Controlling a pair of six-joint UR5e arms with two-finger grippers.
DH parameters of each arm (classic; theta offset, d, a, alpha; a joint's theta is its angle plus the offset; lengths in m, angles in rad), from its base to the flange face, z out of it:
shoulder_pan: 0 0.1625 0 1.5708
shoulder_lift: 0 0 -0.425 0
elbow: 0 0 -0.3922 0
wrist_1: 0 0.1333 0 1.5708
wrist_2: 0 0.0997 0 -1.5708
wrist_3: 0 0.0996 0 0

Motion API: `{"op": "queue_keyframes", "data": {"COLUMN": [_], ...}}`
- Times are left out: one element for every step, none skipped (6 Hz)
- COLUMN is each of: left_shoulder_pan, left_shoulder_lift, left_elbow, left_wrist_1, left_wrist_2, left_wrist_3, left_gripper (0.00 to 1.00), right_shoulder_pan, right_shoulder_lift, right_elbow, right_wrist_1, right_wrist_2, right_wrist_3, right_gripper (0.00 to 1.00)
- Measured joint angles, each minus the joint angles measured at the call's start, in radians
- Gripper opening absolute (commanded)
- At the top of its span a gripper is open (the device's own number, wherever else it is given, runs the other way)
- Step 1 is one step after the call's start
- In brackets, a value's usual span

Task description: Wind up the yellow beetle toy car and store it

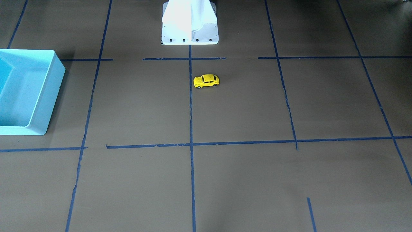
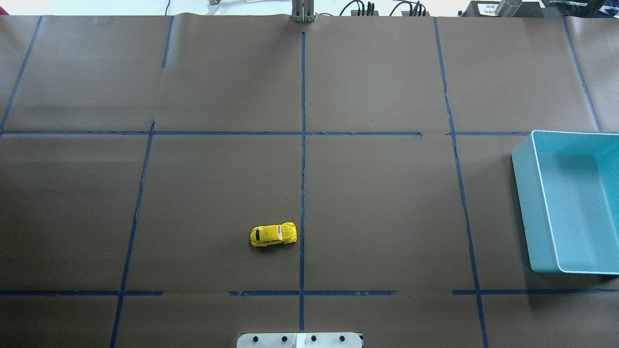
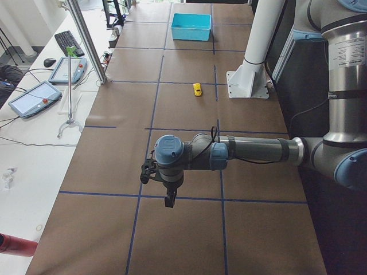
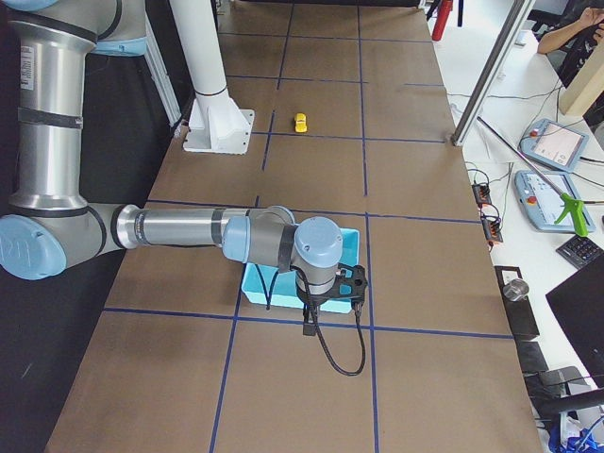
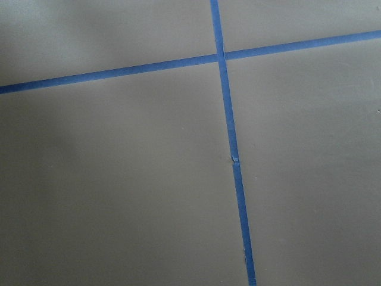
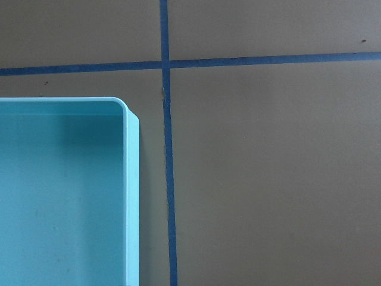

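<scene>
One brown counter (image 2: 387,203), gridded with blue tape (image 2: 302,169), carries everything. The open turquoise bin (image 2: 524,203) sits at the overhead view's right edge. The left tool (image 3: 170,199) and right tool (image 4: 310,324) show only in the side views, so I cannot tell how wide either is set; both hang far from the toy. The yellow beetle toy car (image 2: 273,235) stands on its wheels at lower centre of that overhead view, just left of the middle tape line. Probably light, rigid and glossy, it may slip at the domed roof; the flatter flanks between the wheels look the surest hold.
</scene>
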Motion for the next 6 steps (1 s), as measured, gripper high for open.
{"op": "queue_keyframes", "data": {"left_shoulder_pan": [0.0, 0.0, 0.0, 0.0, 0.002, 0.007], "left_shoulder_lift": [0.0, -0.001, -0.002, -0.003, -0.009, -0.02], "left_elbow": [0.0, -0.001, -0.001, -0.003, -0.003, -0.009], "left_wrist_1": [0.0, 0.0, 0.0, -0.001, -0.001, 0.001], "left_wrist_2": [0.0, -0.001, -0.001, -0.001, -0.001, -0.001], "left_wrist_3": [0.0, 0.0, 0.0, 0.0, 0.0, 0.0], "left_gripper": [1.0, 1.0, 1.0, 1.0, 1.0, 1.0], "right_shoulder_pan": [-0.001, -0.001, -0.001, -0.001, -0.001, -0.001], "right_shoulder_lift": [-0.001, -0.001, -0.002, -0.002, -0.002, -0.002], "right_elbow": [-0.001, -0.004, -0.009, -0.014, -0.016, -0.017], "right_wrist_1": [0.001, 0.002, 0.002, 0.002, 0.002, 0.002], "right_wrist_2": [-0.003, -0.006, -0.007, -0.007, -0.006, -0.006], "right_wrist_3": [-0.003, -0.005, -0.004, -0.002, 0.001, 0.003], "right_gripper": [1.0, 1.0, 1.0, 1.0, 1.0, 1.0]}}
